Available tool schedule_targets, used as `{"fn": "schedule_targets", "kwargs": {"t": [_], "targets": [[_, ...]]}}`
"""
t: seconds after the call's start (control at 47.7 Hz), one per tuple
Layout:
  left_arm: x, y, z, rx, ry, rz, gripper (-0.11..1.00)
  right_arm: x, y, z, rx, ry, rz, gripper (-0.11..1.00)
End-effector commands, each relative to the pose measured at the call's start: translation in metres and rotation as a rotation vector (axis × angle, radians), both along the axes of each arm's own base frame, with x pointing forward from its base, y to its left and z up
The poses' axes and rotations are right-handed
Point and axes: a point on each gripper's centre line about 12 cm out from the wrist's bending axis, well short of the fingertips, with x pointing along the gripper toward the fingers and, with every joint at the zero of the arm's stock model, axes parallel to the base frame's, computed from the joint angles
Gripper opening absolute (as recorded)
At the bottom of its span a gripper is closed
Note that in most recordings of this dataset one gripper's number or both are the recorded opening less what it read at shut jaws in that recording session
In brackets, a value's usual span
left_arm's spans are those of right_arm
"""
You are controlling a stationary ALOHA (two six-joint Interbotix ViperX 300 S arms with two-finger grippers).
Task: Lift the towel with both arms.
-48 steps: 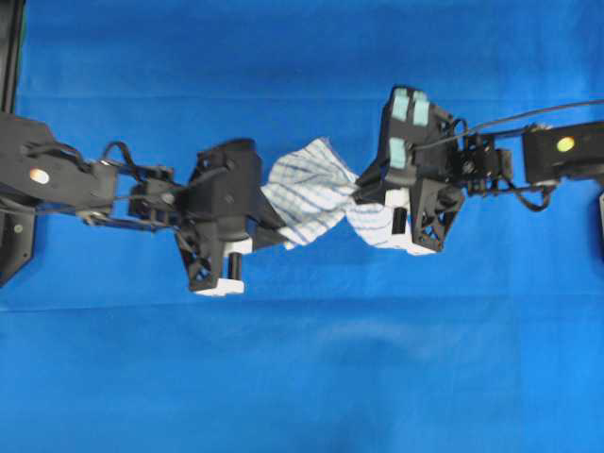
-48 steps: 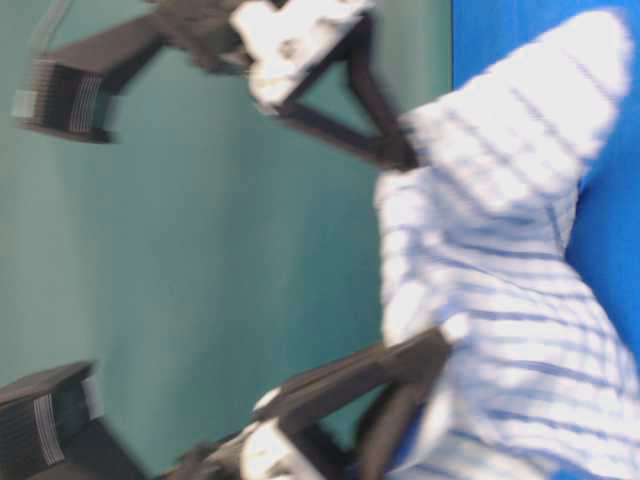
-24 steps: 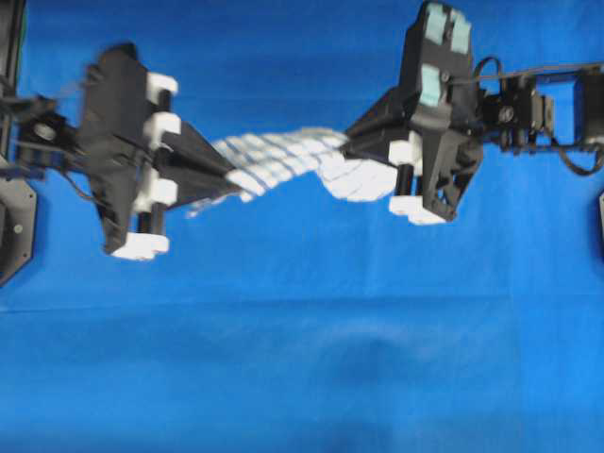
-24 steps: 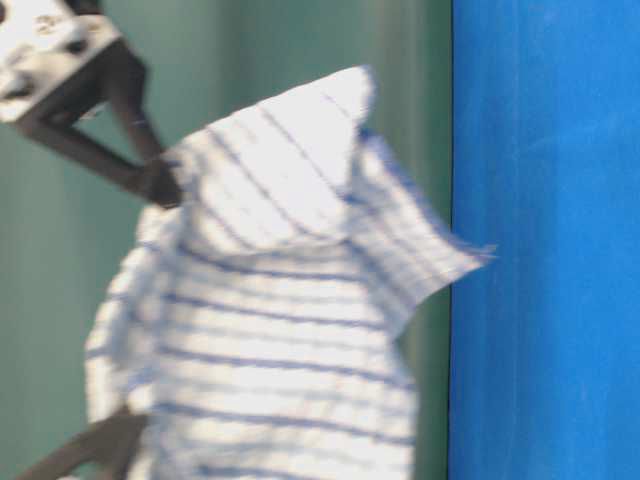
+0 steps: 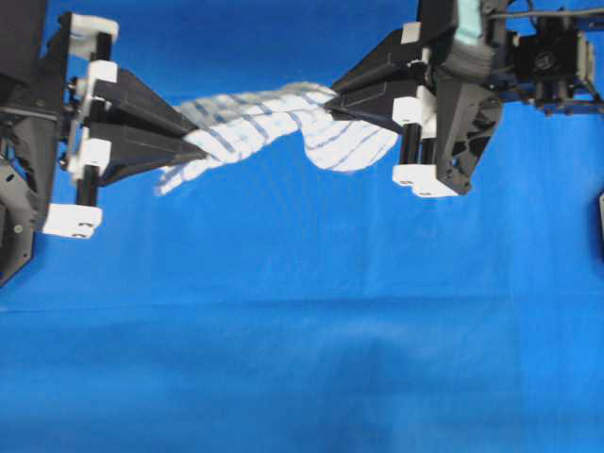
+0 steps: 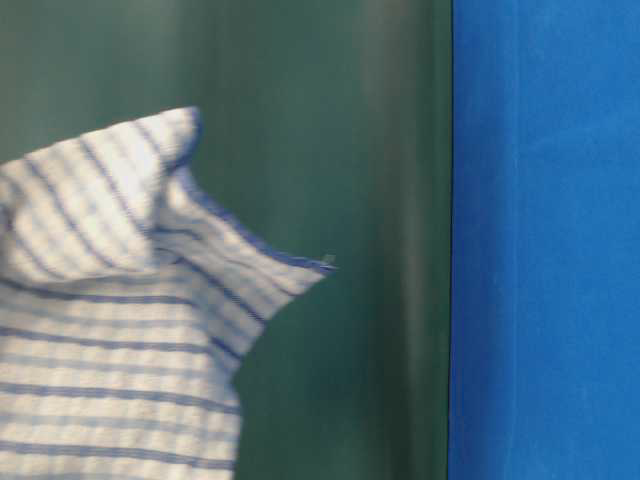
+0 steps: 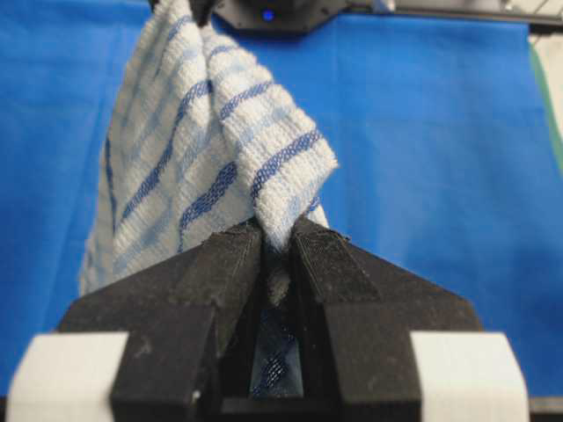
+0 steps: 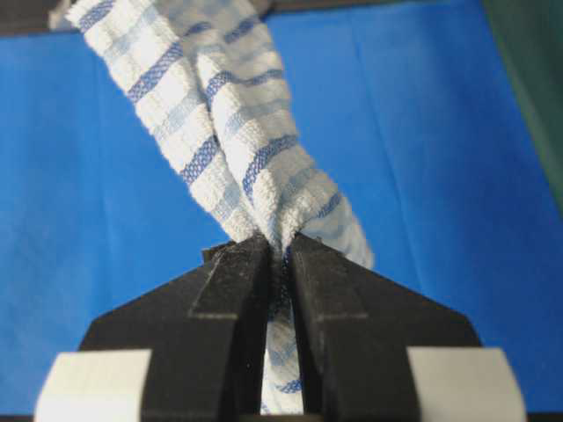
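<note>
The white towel with blue checked stripes hangs stretched in the air between my two grippers, well above the blue table covering. My left gripper is shut on its left end; the left wrist view shows the cloth pinched between the black fingers. My right gripper is shut on the other end, and in the right wrist view the twisted towel runs out from between its fingertips. The table-level view shows only a raised fold of the towel; neither gripper appears there.
The blue table covering spreads under both arms. A dark green backdrop stands behind the towel in the table-level view. A black mount sits at the left edge of the overhead view.
Both arms have risen and spread apart, the left one far to the left. The towel has gone from bunched between them to stretched out and higher off the table.
</note>
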Motion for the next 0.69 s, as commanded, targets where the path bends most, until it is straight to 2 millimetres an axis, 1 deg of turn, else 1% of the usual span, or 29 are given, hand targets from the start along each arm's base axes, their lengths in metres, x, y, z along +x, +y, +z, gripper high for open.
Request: {"fn": "schedule_targets", "kwargs": {"t": [0.0, 0.084, 0.147, 0.314, 0.461, 0.671], "targets": [[-0.005, 0.0, 0.026, 0.008, -0.055, 0.0, 0.06, -0.01, 0.003, 0.033, -0.01, -0.077, 0.01, 0.1], [-0.008, 0.0, 0.035, 0.015, -0.068, -0.001, 0.06, -0.013, 0.004, 0.044, -0.012, -0.102, 0.01, 0.1], [-0.01, 0.0, 0.036, 0.027, -0.066, -0.004, 0.06, -0.015, 0.003, 0.048, -0.015, -0.111, 0.01, 0.1], [-0.012, 0.001, 0.033, 0.039, -0.06, -0.003, 0.06, -0.011, 0.003, 0.039, -0.02, -0.072, 0.011, 0.1], [-0.012, 0.002, 0.03, 0.041, -0.052, -0.002, 0.06, -0.012, 0.003, 0.039, -0.026, -0.065, 0.013, 0.1], [-0.013, 0.002, 0.03, 0.041, -0.057, -0.002, 0.07, -0.012, 0.003, 0.039, -0.03, -0.067, 0.016, 0.11]]}}
